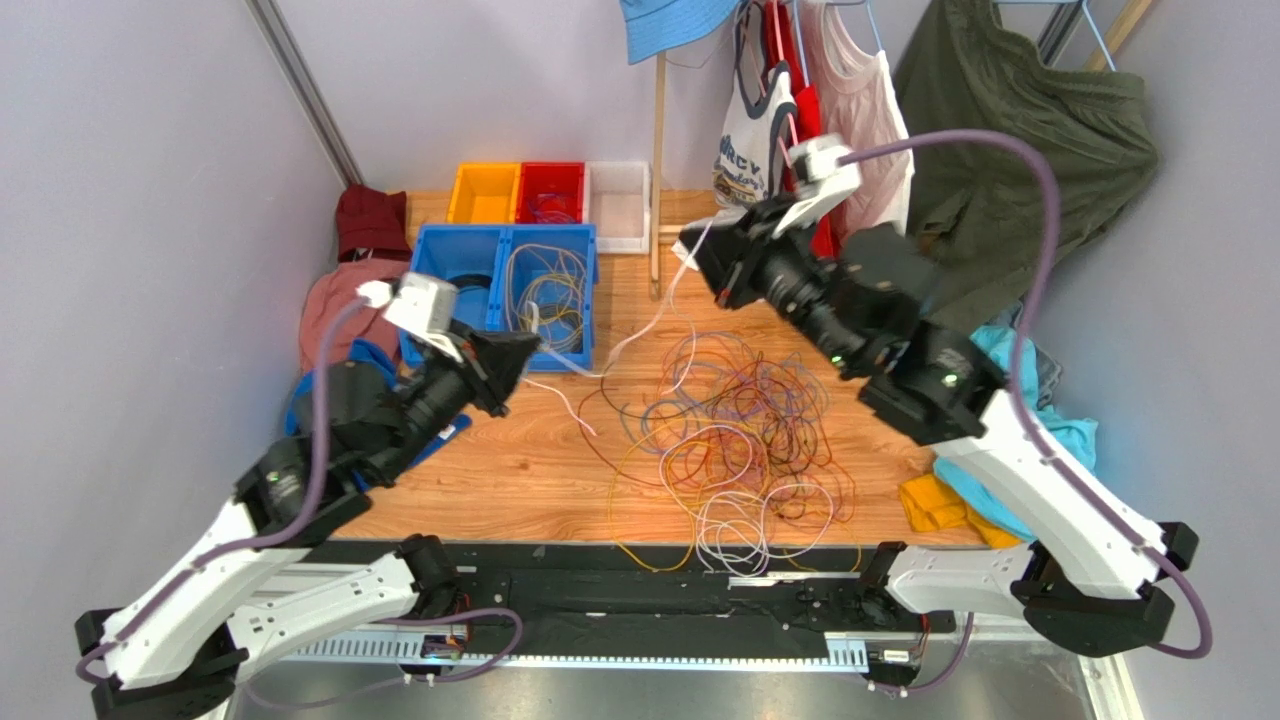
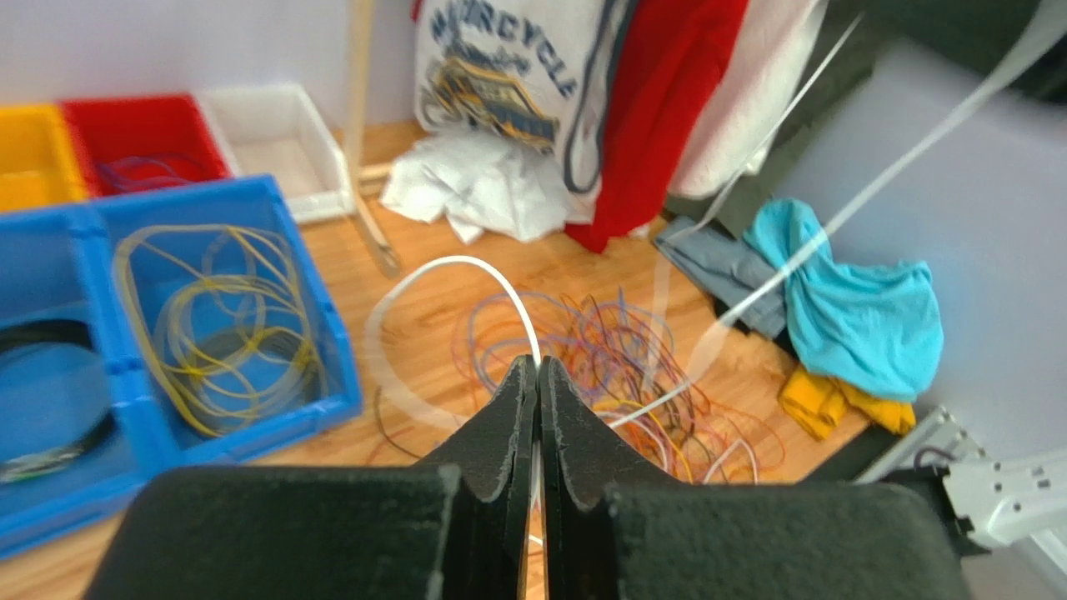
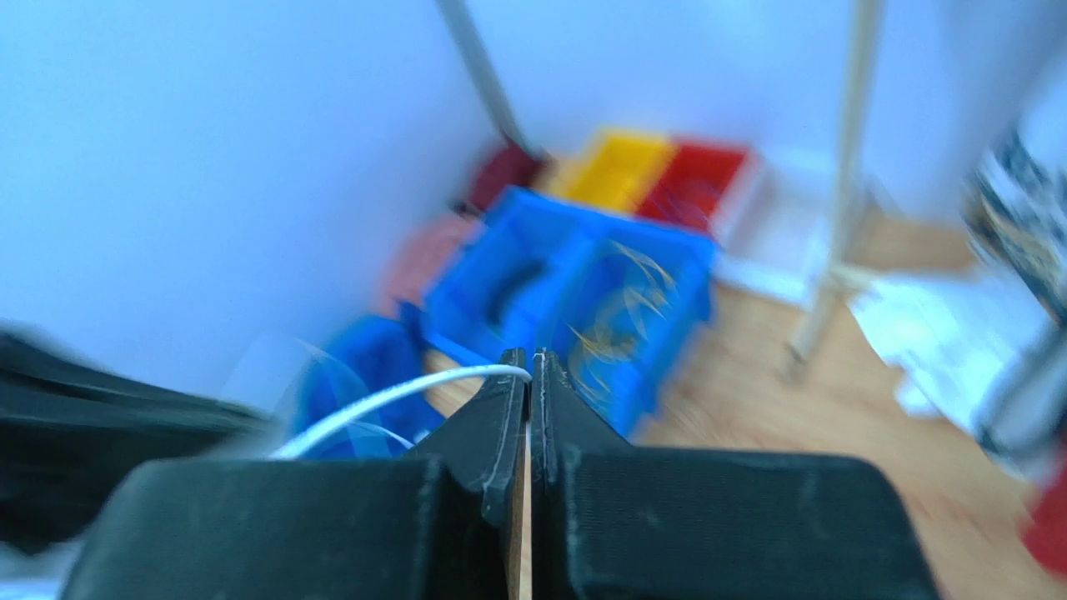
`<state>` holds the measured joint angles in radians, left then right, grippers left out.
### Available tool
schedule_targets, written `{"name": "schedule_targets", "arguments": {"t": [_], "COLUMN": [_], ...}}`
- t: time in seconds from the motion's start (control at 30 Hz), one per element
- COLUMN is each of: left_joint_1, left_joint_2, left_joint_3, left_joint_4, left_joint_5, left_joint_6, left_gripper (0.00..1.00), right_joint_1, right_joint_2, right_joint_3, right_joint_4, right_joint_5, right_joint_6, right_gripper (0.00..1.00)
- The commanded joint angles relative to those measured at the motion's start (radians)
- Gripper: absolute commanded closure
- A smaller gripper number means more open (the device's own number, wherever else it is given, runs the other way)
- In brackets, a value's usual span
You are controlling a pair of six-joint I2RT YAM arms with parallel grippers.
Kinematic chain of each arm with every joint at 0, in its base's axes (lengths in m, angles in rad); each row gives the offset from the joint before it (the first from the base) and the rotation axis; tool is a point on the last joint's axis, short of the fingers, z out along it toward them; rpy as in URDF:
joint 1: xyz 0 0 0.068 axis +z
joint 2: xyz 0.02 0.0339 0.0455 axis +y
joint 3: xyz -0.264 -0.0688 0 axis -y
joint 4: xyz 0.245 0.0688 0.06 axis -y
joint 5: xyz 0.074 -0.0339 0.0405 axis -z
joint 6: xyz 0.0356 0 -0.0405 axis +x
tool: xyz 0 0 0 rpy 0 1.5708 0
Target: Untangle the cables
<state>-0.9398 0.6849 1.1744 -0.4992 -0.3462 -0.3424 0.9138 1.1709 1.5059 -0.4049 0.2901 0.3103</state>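
Smooth-sheathed cables [image 1: 744,435] are pictured on a wood-grain surface [image 1: 511,465] beside glossy blue plastic bins [image 1: 511,233] and crumpled cloth [image 2: 864,313].

Overhead camera looks from six o'clock toward twelve; left wrist faces one, right wrist ten; all share blue bins [image 1: 508,240].

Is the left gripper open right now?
No, the left gripper has its jaws pressed together, with a white cable pinched at the tips.

Left pincer [image 2: 537,365] and right pincer [image 3: 530,360] pinched closed; arms lifted
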Motion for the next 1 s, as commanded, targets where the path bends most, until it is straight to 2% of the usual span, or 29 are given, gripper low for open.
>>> {"name": "schedule_targets", "arguments": {"t": [0.0,0.03,0.13,0.23,0.53,0.73,0.97], "left_joint_1": [-0.001,-0.001,-0.001,-0.001,-0.001,-0.001,-0.004], "left_joint_2": [-0.024,-0.027,-0.035,-0.039,-0.073,-0.058,-0.036], "left_joint_3": [-0.174,-0.235,-0.344,-0.419,-0.585,-0.68,-0.794], "left_joint_4": [0.334,0.381,0.562,0.691,0.887,0.987,1.07], "left_joint_5": [0.137,0.192,0.275,0.326,0.389,0.446,0.426], "left_joint_6": [-0.066,-0.067,-0.078,-0.079,-0.104,-0.122,-0.121], "left_gripper": [0.89,0.77,0.56,0.45,0.29,0.23,0.18], "right_joint_1": [0.002,0.002,0.002,0.002,0.003,0.007,0.007], "right_joint_2": [0.056,0.067,0.073,0.059,0.049,0.039,0.024], "right_joint_3": [0.174,0.163,0.073,-0.012,-0.13,-0.145,-0.145], "right_joint_4": [-0.144,-0.152,-0.129,-0.058,-0.005,-0.003,-0.012], "right_joint_5": [-0.239,-0.252,-0.272,-0.33,-0.362,-0.361,-0.362], "right_joint_6": [0.021,0.027,0.062,0.119,0.162,0.162,0.162], "right_gripper": [1.0,1.0,1.0,1.0,1.0,1.0,1.0]}}
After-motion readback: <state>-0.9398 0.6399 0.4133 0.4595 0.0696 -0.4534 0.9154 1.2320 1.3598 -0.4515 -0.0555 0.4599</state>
